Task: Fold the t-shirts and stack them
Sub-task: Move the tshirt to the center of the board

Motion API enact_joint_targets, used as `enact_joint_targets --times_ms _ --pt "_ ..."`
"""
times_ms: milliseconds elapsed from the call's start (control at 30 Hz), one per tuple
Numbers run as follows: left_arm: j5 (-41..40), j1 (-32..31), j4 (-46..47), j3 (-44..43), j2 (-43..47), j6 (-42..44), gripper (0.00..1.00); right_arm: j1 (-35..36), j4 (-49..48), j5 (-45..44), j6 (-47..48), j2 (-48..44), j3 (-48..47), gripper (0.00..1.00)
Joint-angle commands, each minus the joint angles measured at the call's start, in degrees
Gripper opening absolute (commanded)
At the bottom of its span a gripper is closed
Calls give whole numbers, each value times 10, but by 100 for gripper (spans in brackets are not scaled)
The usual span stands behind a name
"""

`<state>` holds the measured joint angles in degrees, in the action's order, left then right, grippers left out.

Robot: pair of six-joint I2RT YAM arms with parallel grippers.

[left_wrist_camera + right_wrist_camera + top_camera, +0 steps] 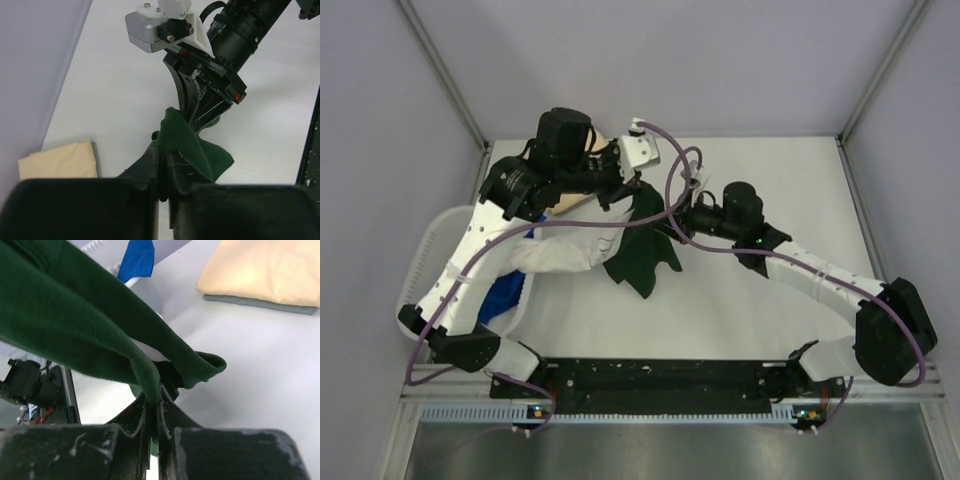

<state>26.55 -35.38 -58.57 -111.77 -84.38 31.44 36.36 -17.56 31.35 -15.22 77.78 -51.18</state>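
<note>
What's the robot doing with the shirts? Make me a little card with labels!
left tool: shut, pinching dark green cloth
right tool: shut, pinching the same green cloth
shirt being held: green-sleeved shirt, bunched up, not folded yet
tan shirt: folded, lying on the table, not held
blue shirt: in the white basket

We bend both arms inward; our left gripper (162,152) and right gripper (154,397) meet at the green sleeve (192,142), fingers pinched closed on it from opposite sides.
</note>
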Motion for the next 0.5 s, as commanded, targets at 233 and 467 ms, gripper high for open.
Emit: enact_joint_targets --times_ms 233,467 --pt "-119 62 16 147 76 42 99 -69 104 18 -53 -42 -77 0" --pt "-251 62 -9 402 127 174 99 -75 174 -1 -17 -45 -99 0"
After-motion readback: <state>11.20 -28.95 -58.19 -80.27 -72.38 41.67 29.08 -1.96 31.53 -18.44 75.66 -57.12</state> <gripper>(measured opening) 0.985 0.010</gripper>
